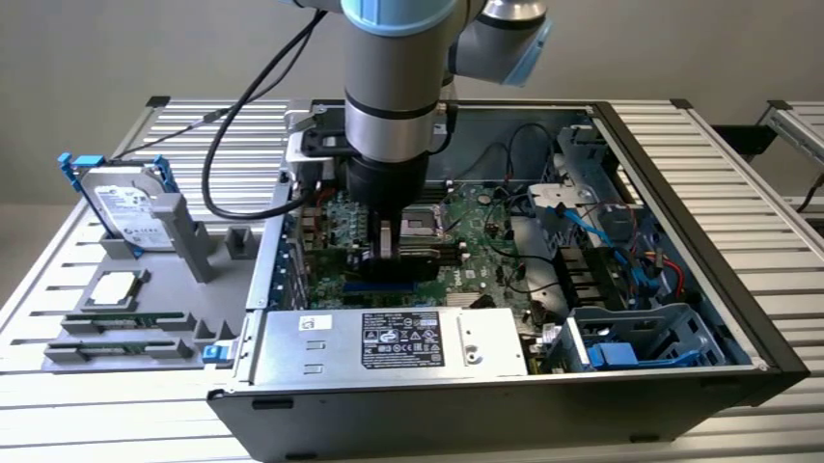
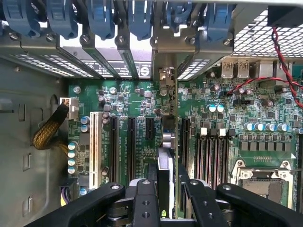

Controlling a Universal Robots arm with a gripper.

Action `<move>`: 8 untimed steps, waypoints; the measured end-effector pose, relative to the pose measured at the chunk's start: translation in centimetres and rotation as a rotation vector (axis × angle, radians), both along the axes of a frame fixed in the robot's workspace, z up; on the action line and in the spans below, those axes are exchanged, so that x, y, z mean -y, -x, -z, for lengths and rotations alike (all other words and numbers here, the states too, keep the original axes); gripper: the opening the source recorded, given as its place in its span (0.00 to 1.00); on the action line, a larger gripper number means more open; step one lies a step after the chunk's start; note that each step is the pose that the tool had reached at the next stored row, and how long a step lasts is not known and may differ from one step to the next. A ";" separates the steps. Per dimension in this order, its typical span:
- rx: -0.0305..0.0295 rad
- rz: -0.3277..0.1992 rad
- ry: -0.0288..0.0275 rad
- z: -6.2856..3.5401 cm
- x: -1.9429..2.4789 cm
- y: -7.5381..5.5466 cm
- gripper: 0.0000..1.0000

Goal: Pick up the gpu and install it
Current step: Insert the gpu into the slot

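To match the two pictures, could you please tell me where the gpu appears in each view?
Exterior view: the gpu is in the gripper, low inside the open case, over the motherboard.
Wrist view: the gpu is edge-on between the fingers, over the black expansion slots.
Shared landmark: the CPU socket, beside the card in both.

gpu (image 2: 166, 142), thin card edge-on, upright, over motherboard slots (image 2: 130, 142), perhaps not seated
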State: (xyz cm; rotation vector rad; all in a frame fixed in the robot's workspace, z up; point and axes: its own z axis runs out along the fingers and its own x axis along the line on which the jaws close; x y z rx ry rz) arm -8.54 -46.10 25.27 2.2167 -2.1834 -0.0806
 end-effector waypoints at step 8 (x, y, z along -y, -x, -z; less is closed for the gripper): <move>-0.0026 -0.001 0.0146 0.01 -0.13 0.0 0.27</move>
